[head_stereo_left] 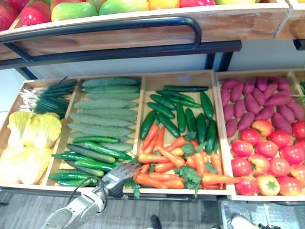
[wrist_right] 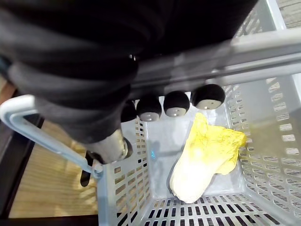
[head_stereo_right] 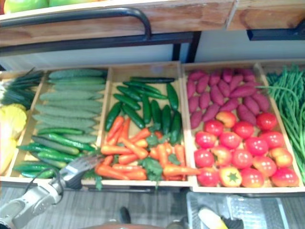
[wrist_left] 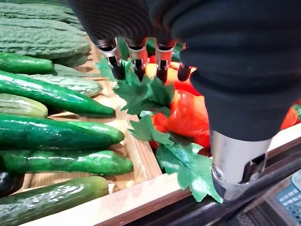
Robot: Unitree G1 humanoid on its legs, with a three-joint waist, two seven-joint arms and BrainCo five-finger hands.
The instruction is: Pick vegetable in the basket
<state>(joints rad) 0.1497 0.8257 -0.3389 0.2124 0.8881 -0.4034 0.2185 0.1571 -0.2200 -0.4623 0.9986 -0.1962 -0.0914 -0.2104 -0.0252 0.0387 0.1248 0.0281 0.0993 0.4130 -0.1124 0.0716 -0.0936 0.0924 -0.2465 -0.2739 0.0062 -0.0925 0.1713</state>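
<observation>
My left hand [head_stereo_left: 120, 175] reaches over the front edge of the wooden tray [head_stereo_left: 143, 191], at the divider between the smooth cucumbers [head_stereo_left: 90, 157] and the carrots [head_stereo_left: 167, 162]. Its fingers [wrist_left: 136, 59] are straight and hang just above the green leaves [wrist_left: 146, 94] and an orange carrot [wrist_left: 188, 113], holding nothing. My right hand [wrist_right: 176, 103] is curled round the grey handle [wrist_right: 263, 44] of the plastic basket [wrist_right: 277, 155]. A yellow cabbage [wrist_right: 202, 160] lies in the basket. The basket [head_stereo_left: 257, 214] sits low at the front right, below the tray.
The trays also hold yellow cabbages [head_stereo_left: 28, 143], chives [head_stereo_left: 52, 95], bitter gourds [head_stereo_left: 102, 112], dark cucumbers [head_stereo_left: 181, 112], sweet potatoes [head_stereo_left: 257, 102], tomatoes [head_stereo_left: 267, 157] and green beans [head_stereo_right: 290, 105]. A black rail [head_stereo_left: 119, 24] and a fruit shelf [head_stereo_left: 95, 9] overhang the back.
</observation>
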